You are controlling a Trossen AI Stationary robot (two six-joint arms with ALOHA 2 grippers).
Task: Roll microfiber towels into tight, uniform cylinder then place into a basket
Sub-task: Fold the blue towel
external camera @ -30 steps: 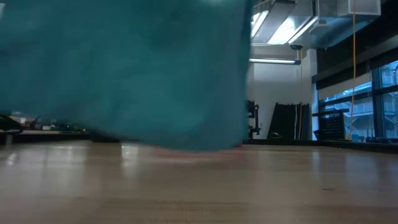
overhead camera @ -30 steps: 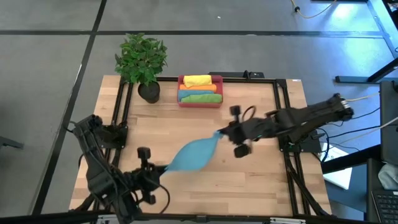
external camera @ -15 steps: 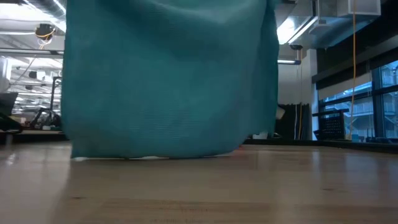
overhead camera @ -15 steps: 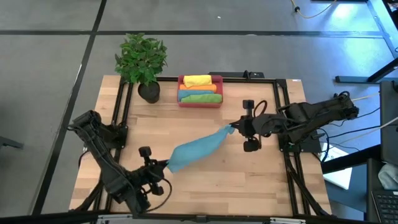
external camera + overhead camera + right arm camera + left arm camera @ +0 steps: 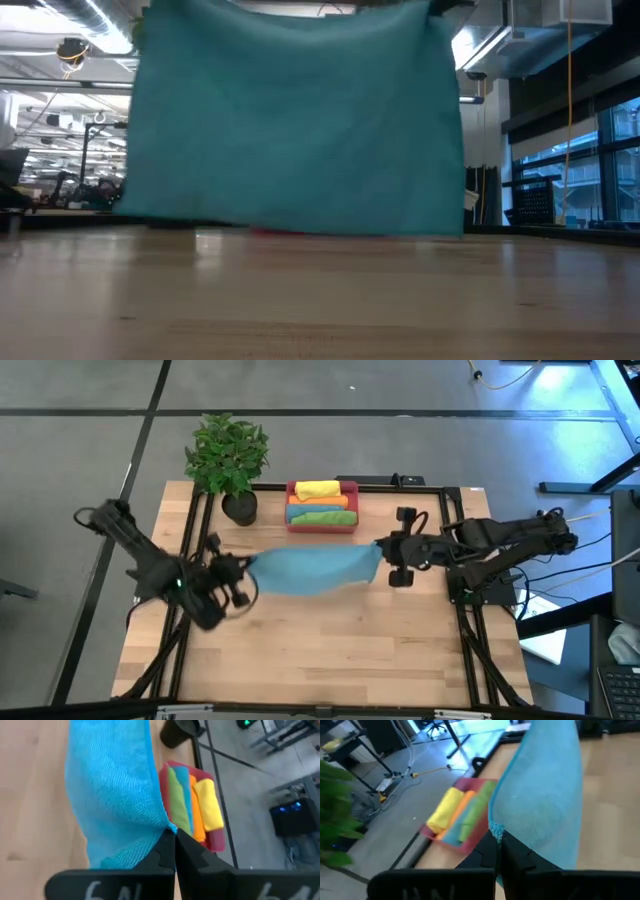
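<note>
Hanging betw. left tool (image 5: 243, 567) & right tool (image 5: 381, 549), both pinching corners: teal towel (image 5: 312, 570); no legible writing.

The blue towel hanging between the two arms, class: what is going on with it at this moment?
Both arms hold the teal-blue towel up by its corners, stretched between them above the table. The left gripper pinches one end and the right gripper the other, fingers shut on the cloth. It is not yet rolled. Behind it the red-pink basket already holds rolled yellow, orange, green and blue towels, beside a potted plant.
</note>
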